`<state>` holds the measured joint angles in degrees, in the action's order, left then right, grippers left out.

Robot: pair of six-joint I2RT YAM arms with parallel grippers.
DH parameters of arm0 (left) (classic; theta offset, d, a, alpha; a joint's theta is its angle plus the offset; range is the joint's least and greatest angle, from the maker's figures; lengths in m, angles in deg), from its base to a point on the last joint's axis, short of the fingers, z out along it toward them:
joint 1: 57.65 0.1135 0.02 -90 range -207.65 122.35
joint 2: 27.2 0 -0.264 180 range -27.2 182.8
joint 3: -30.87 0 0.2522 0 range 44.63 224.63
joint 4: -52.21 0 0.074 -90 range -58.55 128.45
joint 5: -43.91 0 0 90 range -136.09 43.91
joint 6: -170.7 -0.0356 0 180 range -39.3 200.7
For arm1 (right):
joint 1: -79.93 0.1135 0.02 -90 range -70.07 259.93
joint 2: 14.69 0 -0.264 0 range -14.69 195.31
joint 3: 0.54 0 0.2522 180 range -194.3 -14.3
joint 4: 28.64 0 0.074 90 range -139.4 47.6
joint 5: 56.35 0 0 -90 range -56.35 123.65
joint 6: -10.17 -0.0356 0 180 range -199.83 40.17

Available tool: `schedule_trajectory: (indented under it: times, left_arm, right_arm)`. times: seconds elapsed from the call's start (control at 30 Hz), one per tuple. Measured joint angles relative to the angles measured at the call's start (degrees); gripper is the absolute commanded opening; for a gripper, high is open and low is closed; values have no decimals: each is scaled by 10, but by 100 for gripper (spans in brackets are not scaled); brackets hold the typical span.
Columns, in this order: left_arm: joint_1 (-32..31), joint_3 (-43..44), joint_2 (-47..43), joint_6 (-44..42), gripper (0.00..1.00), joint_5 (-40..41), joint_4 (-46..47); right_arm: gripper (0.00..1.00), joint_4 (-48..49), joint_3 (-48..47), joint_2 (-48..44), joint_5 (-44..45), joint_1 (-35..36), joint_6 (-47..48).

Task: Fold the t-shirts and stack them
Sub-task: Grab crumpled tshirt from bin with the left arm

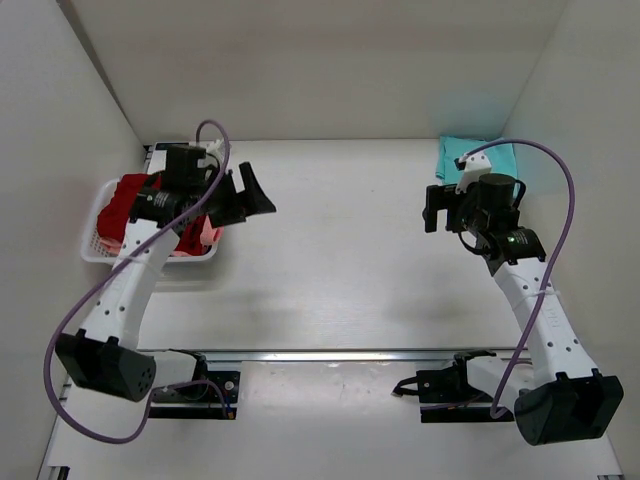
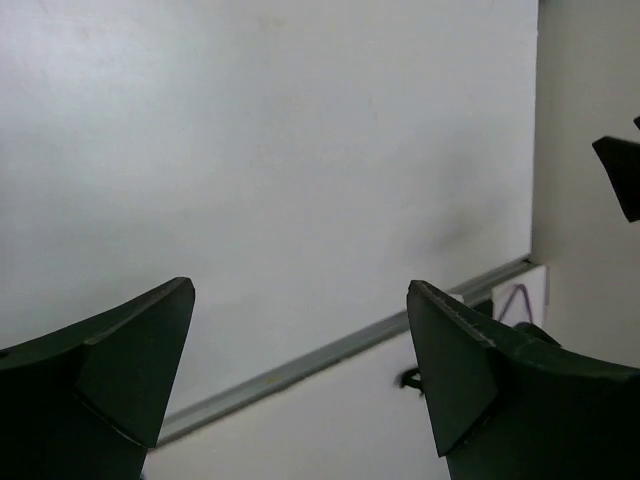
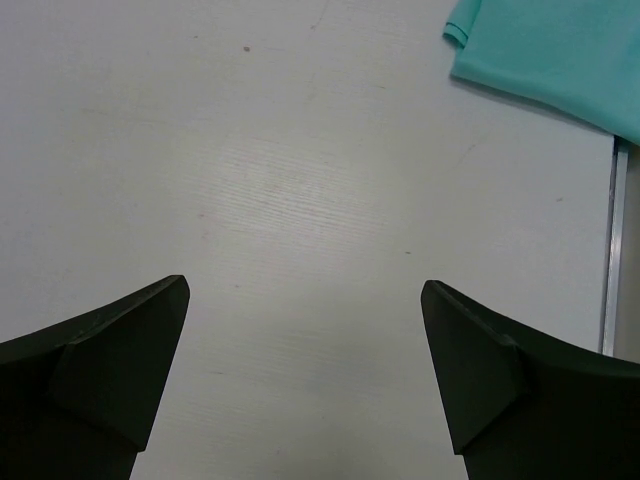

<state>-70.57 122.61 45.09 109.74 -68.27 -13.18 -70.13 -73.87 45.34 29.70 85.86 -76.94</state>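
The left claw (image 2: 300,290) is wide open and holds nothing; between its two fingers only bare desk (image 1: 340,250) shows. From above it hangs in the air just to the right of the white mesh basket (image 1: 95,252), pointing toward the middle of the desk. The right claw (image 3: 305,285) is also wide open and empty, and it hangs over the right side of the desk.

The teal t-shirt (image 1: 478,158) lies flat at the far right corner, just beyond the right claw, and it looks already folded. The dark red t-shirt (image 1: 128,198) lies crumpled in the basket at the left, with the salmon pink t-shirt (image 1: 207,234) beside it at the basket's right end. A lavender one cannot be seen in any view.

By these positions, the step in hand is probably the fetching of the next shirt: one piece is put down and both claws are free. The next move calls for the left claw to turn back over the basket, come down on the red cloth and close on a thick fold of it, without catching the mesh wall. Then it should lift the shirt clear and spread it on the open middle of the desk.
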Motion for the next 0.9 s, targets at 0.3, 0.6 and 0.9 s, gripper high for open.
schedule_trajectory:
  times: [0.3, 0.6, 0.9]
  left_arm:
    - [-7, 120, 7, -108, 32, 151, 59]
    - [130, 120, 115, -51, 60, 287, 71]
    - [198, 120, 309, 41, 61, 267, 30]
  right_arm:
    - [99, -1, 8, 2, -13, -19, -4]
    - [99, 6, 8, 33, -41, -32, -17]
    - [99, 16, 8, 51, -67, -59, -39]
